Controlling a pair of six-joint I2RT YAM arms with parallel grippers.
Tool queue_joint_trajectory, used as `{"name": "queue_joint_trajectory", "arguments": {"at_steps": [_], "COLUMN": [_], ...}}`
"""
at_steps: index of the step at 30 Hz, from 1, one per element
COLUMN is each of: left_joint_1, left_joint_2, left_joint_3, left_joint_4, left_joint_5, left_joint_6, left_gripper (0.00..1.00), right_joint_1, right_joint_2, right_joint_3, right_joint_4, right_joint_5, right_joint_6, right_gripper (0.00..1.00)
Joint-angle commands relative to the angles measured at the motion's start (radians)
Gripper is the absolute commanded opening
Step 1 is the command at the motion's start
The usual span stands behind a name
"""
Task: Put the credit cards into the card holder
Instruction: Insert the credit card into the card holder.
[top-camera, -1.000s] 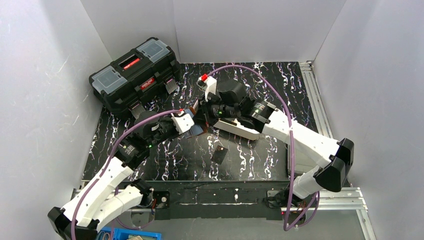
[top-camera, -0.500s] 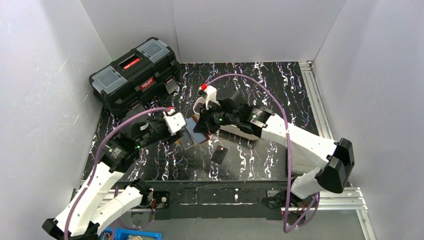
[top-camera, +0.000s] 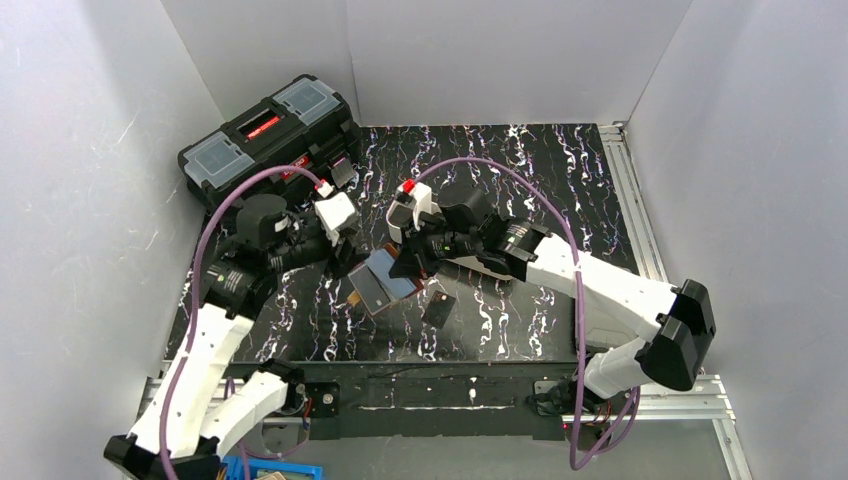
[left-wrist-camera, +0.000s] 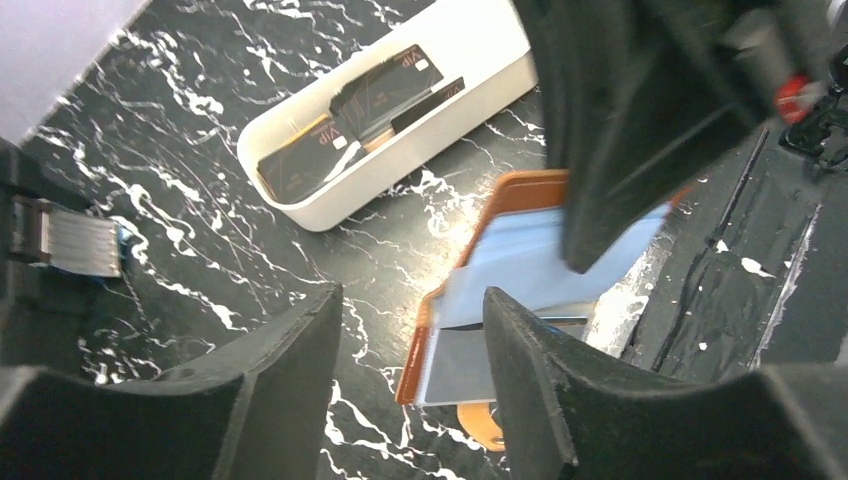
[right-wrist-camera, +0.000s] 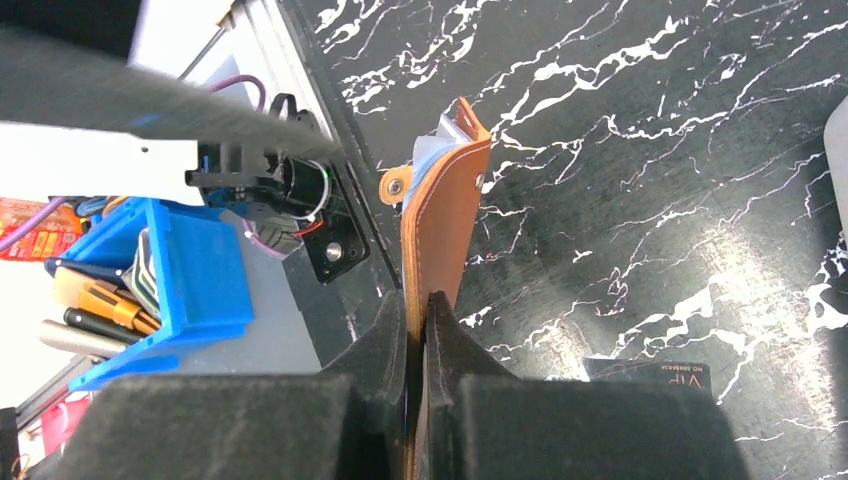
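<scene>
The brown card holder is open, with its blue-grey lining showing. My right gripper is shut on its leather flap and holds it well above the table. A grey credit card sits in its pocket, partly sticking out. My left gripper is open and empty, raised up and to the left of the holder, its fingers clear of the card. One dark card lies loose on the table; it also shows in the right wrist view. More dark cards lie in the white tray.
A big black toolbox stands at the back left. The white tray lies behind the right arm. A blue bin of tools sits beyond the table's near edge. White walls close in both sides and the back.
My left gripper has drawn back up and to the left, away from the card holder, leaving the grey card in it. My right gripper has shifted the holder towards the front.
</scene>
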Motion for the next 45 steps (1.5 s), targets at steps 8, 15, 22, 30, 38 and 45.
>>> {"name": "queue_joint_trajectory", "arguments": {"at_steps": [8, 15, 22, 30, 38, 45], "left_joint_1": [0.139, 0.139, 0.14, 0.14, 0.14, 0.139], "left_joint_2": [0.145, 0.138, 0.084, 0.095, 0.123, 0.132], "left_joint_3": [0.148, 0.154, 0.072, 0.065, 0.095, 0.105], "left_joint_4": [-0.335, -0.42, -0.209, -0.207, -0.273, -0.276], "left_joint_5": [0.574, 0.573, 0.43, 0.464, 0.499, 0.487], "left_joint_6": [0.235, 0.397, 0.349, 0.328, 0.359, 0.362], "left_gripper": [0.39, 0.34, 0.45, 0.34, 0.21, 0.12], "right_joint_1": [-0.002, -0.002, -0.002, -0.002, -0.002, -0.002], "right_joint_2": [-0.058, -0.047, -0.032, -0.023, -0.027, -0.021], "right_joint_3": [0.005, 0.031, 0.046, 0.056, 0.055, 0.057], "right_joint_4": [0.051, 0.038, 0.034, 0.032, 0.03, 0.032], "right_joint_5": [-0.065, -0.084, -0.122, -0.131, -0.13, -0.142], "right_joint_6": [-0.032, -0.041, -0.041, -0.042, -0.044, -0.044], "right_gripper": [0.01, 0.01, 0.01, 0.01, 0.01, 0.01]}}
